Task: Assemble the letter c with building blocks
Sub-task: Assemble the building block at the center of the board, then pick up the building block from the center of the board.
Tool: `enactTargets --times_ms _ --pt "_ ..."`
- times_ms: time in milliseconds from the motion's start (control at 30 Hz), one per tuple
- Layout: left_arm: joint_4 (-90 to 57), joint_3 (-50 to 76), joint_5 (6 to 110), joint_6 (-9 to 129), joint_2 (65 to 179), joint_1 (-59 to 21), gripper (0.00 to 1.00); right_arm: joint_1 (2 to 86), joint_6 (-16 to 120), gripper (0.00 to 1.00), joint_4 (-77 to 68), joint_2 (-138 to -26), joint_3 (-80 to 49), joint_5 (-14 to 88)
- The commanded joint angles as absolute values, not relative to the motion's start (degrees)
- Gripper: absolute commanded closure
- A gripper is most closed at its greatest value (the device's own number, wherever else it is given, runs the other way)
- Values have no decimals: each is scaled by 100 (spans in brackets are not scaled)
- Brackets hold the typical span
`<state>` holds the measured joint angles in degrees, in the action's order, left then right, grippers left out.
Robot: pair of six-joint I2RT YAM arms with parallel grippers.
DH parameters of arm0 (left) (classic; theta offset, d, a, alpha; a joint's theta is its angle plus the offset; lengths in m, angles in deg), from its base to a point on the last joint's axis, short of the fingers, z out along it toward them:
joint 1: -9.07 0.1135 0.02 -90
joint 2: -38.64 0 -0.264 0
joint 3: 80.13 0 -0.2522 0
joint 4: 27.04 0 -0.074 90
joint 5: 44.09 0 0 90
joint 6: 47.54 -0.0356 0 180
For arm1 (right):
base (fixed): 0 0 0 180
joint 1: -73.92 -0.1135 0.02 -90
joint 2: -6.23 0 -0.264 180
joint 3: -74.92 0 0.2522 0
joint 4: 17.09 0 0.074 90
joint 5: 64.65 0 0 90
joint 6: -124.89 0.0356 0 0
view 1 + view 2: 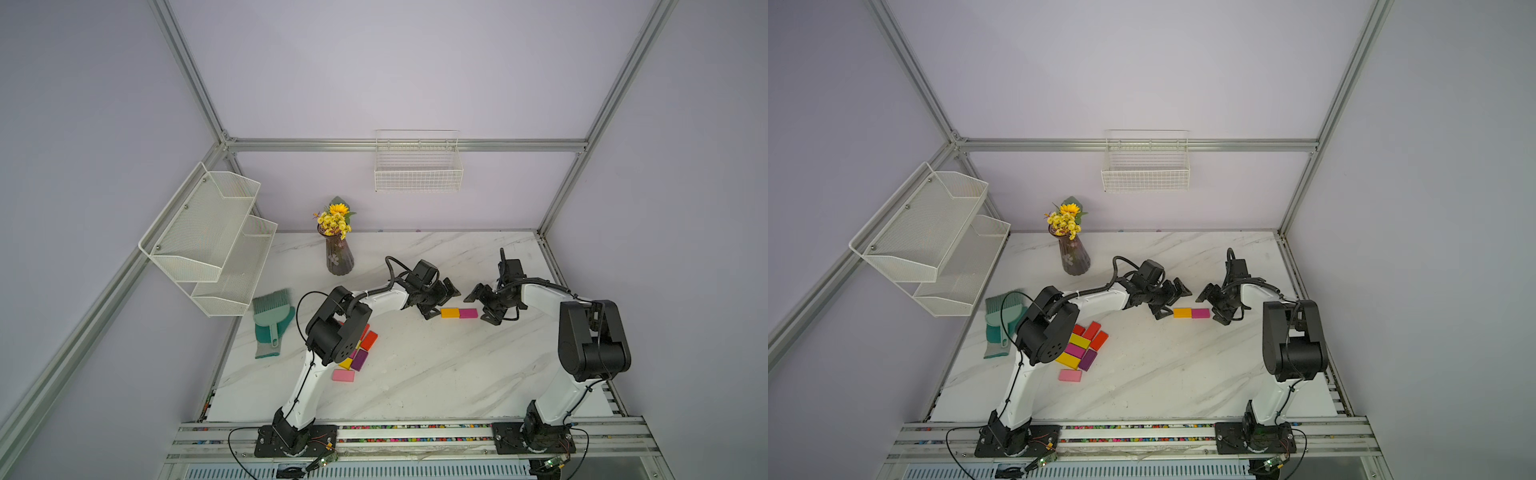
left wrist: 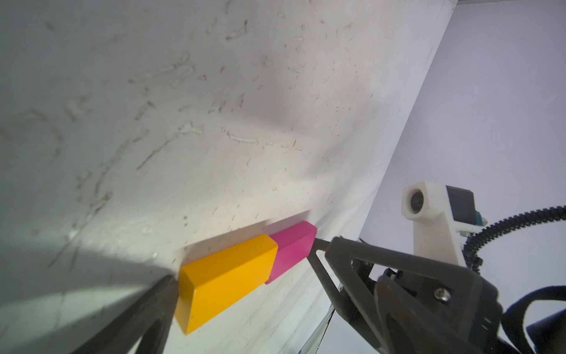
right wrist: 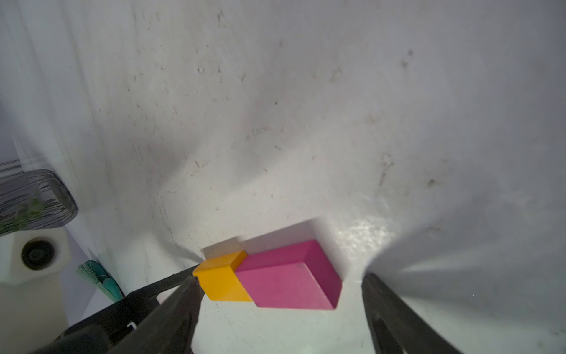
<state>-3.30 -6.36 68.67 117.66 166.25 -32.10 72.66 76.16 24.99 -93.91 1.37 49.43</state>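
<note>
An orange block [image 1: 450, 312] and a magenta block [image 1: 468, 313] lie end to end in a short row on the marble table [image 1: 415, 374]. My left gripper [image 1: 444, 303] is open, and one fingertip [image 2: 162, 294] touches the orange block's [image 2: 226, 275] free end. My right gripper [image 1: 478, 309] is open at the other end, with the magenta block's [image 3: 288, 275] end between its fingers but not clamped. The rest of the building blocks sit in a pile [image 1: 1079, 349] by the left arm's elbow: red, yellow, magenta and purple ones, with a light pink block [image 1: 1070, 375] apart.
A dark vase of yellow flowers [image 1: 339, 257] stands at the back left. A teal brush and dustpan [image 1: 272, 316] lie at the left edge. A white two-tier wire shelf [image 1: 208, 241] hangs on the left wall, and a wire basket [image 1: 418, 170] on the back wall.
</note>
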Motion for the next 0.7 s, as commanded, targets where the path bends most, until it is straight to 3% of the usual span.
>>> enactTargets --times_ms 0,200,400,667 --pt "-263 -737 6847 11404 16231 -3120 0 7304 7772 15 2473 -8946 162 4934" --pt "623 -623 6292 10690 15268 -2901 0 7276 7880 15 2389 -8422 77 5070" --pt "1968 82 5047 10196 13997 -2786 0 6658 7928 15 2157 -8256 14 5272" --pt "2525 2333 3852 11615 11785 -2570 0 5213 7668 15 2295 -8251 -119 4962"
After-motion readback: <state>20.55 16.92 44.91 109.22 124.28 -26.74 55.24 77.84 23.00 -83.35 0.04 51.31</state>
